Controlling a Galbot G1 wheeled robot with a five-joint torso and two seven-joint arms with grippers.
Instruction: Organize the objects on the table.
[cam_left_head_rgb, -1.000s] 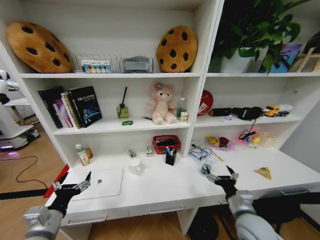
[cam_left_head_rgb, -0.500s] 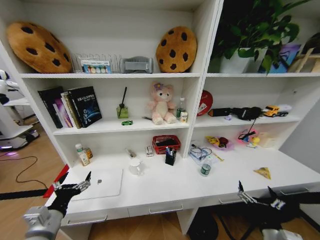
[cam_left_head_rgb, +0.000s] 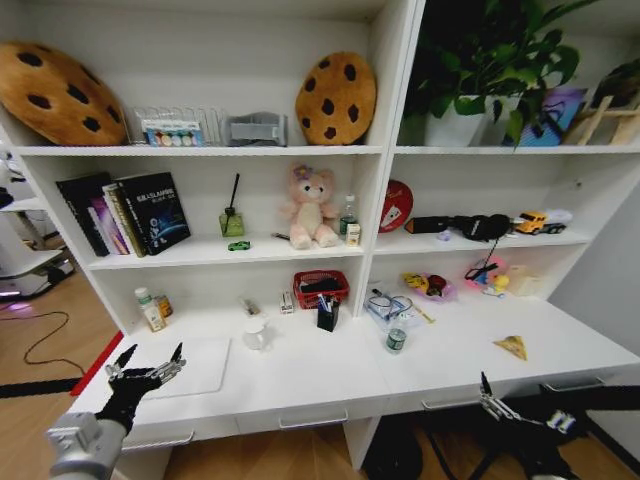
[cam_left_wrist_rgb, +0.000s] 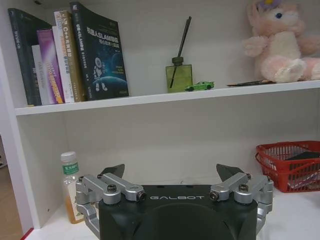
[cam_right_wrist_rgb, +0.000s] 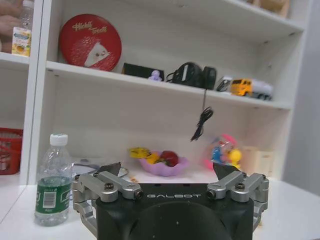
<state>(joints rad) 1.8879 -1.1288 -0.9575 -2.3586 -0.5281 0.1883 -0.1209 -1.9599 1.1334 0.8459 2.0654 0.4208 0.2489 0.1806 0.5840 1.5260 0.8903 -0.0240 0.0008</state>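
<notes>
1. The left pincer (cam_left_head_rgb: 148, 365) hovers over the counter's (cam_left_head_rgb: 320, 375) left end, fingers spread wide, gripping nothing, right at the near edge of the silver laptop (cam_left_head_rgb: 190, 365), which lies flat and closed.
2. The right pincer (cam_left_head_rgb: 520, 408) hangs below the counter's front edge on the right, jaws parted and empty.
3. Containers now: a red mesh basket (cam_left_head_rgb: 321, 288) sits against the back wall with dark items inside; I can't make out what they are.
4. Just in front of it, a black pen cup (cam_left_head_rgb: 326, 315) holds blue and black pens (cam_left_head_rgb: 324, 302) standing upright.
5. A white mug (cam_left_head_rgb: 256, 334) stands left of the cup, contents hidden.
6. The green-labelled clear bottle (cam_left_head_rgb: 396, 338) stands upright mid-counter, cap on; the right wrist view shows it looking filled with water.
7. Behind it, a pink bowl (cam_left_head_rgb: 425, 287) carries toy fruit, yellow and red pieces.
8. The yellow triangular piece (cam_left_head_rgb: 512, 347) lies alone toward the right end.
9. Up on the middle shelf, the tiny green toy car (cam_left_wrist_rgb: 199, 86) is parked beside a green reed-diffuser bottle (cam_left_wrist_rgb: 179, 76) with dark sticks poking out.
</notes>
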